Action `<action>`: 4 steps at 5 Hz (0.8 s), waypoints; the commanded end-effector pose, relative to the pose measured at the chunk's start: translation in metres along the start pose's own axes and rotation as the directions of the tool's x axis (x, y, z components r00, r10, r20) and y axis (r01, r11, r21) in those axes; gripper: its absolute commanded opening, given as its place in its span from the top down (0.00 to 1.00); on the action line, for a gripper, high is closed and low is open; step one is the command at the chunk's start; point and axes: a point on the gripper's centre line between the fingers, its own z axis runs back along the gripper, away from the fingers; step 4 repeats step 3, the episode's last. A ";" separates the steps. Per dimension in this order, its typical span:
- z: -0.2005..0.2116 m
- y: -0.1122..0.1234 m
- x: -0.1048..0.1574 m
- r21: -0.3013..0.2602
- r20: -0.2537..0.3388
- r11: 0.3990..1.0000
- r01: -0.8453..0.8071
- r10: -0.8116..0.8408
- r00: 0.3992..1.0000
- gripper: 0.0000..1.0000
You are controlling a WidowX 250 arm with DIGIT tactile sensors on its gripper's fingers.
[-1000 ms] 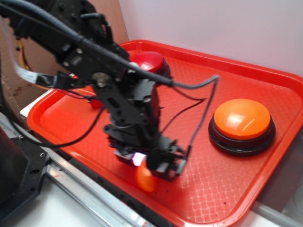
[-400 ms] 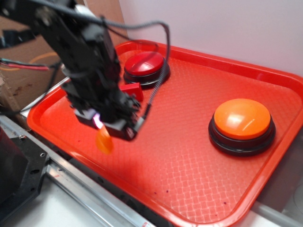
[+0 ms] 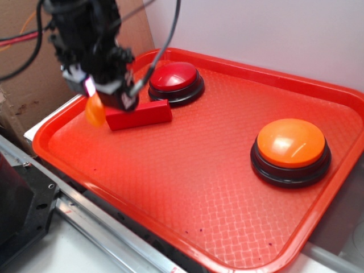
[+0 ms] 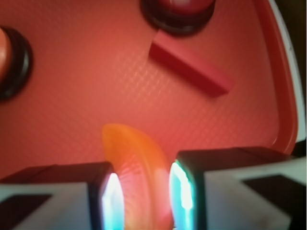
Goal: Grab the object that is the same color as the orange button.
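Orange crescent (image 4: 139, 167) clamped between jaws, above tray (image 3: 187, 187).

Bright even light; wrist view blurry, glowing pads (image 4: 111, 199) beside soft focus.

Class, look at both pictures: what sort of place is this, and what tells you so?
Probably a robot lab test bench. A red plastic tray holds only test props: an orange button, a red button and a red block. The gripper grips an orange crescent; cardboard stands behind.
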 end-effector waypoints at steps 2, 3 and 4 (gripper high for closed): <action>0.051 0.022 0.047 -0.084 0.060 0.996 -0.025 0.030 0.998 1.00; 0.051 0.021 0.053 -0.093 0.063 0.995 -0.045 0.051 0.997 1.00; 0.051 0.021 0.053 -0.093 0.063 0.995 -0.045 0.051 0.997 1.00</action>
